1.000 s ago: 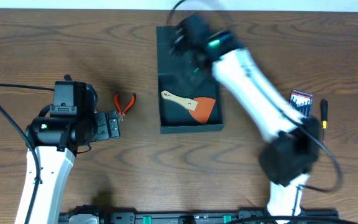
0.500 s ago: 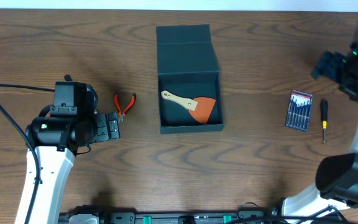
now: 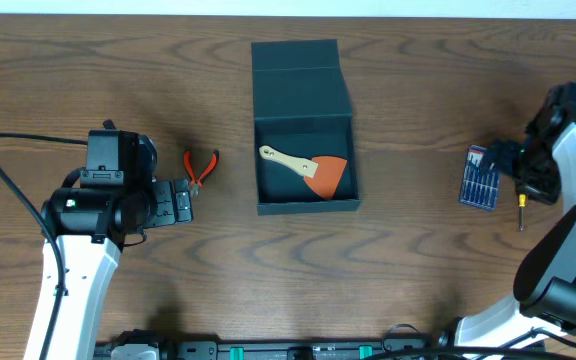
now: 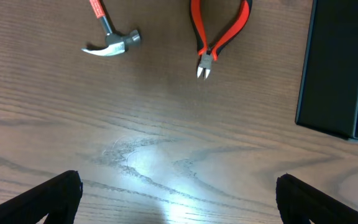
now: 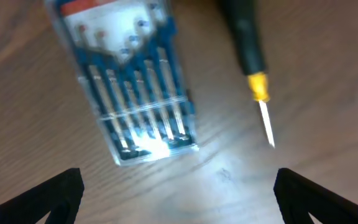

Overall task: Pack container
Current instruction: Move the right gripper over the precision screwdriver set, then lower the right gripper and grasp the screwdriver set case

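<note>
The container (image 3: 303,205) is a dark teal-grey box standing open at mid-table, its flap lid (image 3: 298,65) folded back. Inside lies a scraper (image 3: 313,170) with a wooden handle and an orange blade. My left gripper (image 3: 183,203) hovers open over bare table, left of the container (image 4: 340,68). In its wrist view, red-handled pliers (image 4: 219,37) and a hammer (image 4: 110,37) lie ahead of the open left gripper (image 4: 179,202). My right gripper (image 3: 513,165) hangs open at the far right. Its wrist view shows a blue screwdriver set (image 5: 129,81) and a black screwdriver (image 5: 247,50) beyond the empty right gripper (image 5: 179,199).
The red pliers (image 3: 200,165) lie between the left arm and the container. The screwdriver set (image 3: 483,178) and the single screwdriver (image 3: 521,195) lie side by side near the right edge. The left arm's black cable (image 3: 8,170) loops over the table at the left.
The right arm has swung from above the container to the far right and come down over the screwdriver set. The left arm has not moved.
</note>
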Motion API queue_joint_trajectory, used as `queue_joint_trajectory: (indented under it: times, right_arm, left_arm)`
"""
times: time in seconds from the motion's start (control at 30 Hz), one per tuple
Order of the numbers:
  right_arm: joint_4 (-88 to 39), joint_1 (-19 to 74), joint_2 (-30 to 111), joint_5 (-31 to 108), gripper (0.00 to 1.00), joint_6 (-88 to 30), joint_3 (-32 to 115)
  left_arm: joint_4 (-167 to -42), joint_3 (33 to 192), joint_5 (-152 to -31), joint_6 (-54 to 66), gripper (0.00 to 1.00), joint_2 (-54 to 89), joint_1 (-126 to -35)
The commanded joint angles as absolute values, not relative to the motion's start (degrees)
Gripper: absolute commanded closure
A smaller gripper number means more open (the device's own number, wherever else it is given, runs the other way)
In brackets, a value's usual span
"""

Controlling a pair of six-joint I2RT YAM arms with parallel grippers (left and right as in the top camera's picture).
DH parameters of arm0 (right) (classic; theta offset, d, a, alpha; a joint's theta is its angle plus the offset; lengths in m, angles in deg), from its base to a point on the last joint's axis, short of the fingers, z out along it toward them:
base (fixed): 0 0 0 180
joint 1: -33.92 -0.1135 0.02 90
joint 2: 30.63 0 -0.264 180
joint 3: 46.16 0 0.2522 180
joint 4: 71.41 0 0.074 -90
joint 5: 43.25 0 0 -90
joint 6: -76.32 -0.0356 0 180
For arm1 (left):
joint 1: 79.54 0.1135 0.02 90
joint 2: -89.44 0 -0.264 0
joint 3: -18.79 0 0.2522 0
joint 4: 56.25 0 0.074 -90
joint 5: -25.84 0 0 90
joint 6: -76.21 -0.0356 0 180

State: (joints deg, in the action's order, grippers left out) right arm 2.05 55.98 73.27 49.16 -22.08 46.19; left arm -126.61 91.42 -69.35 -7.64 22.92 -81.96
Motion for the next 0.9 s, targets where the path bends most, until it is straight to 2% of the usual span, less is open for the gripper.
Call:
queue_joint_trajectory:
  times: [0.0,0.87]
  right_arm:
    - [0.17,53.23,73.55,47.79,0.01,-16.77,46.06]
    - [-14.84,52.2,76.96,49.56,0.01,-14.08,36.14]
  left_arm:
    - [-126.7,92.47,-69.28,-8.16,0.02,23.27,-82.02]
    - [-126.74,92.47,-69.28,-8.14,0.01,23.27,-82.02]
